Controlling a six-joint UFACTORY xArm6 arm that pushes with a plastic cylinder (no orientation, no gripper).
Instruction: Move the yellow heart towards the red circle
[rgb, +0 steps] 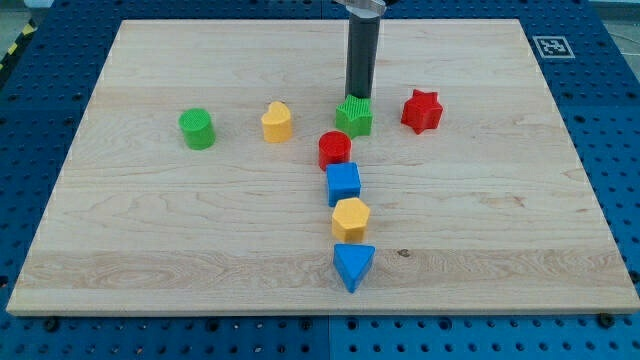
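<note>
Here, camera view, contents of the wooden board (150, 250):

- My tip (357, 96): lower end of the straight dark rod, at the view's top centre. It carries nothing and has no jaws to open or close. Its end meets the top edge of the green star; whether it touches cannot be told.
- Green star (354, 116): directly below the tip, just up and right of the red circle.
- Red circle (335, 149): centre of the board, close under the green star and just above the blue cube.
- Yellow heart (277, 122): to the view's left of the red circle and slightly higher, apart from it, with bare wood between. It sits between the green cylinder and the green star.
- Green cylinder (197, 128): furthest to the view's left, well apart from the heart.
- Red star (421, 110): to the view's right of the green star, near but not touching.
- Blue cube (343, 183): heads a column running toward the view's bottom.
- Yellow hexagon (351, 218): just below the blue cube.
- Blue triangle (353, 265): below the hexagon, nearest the view's bottom edge.
</note>
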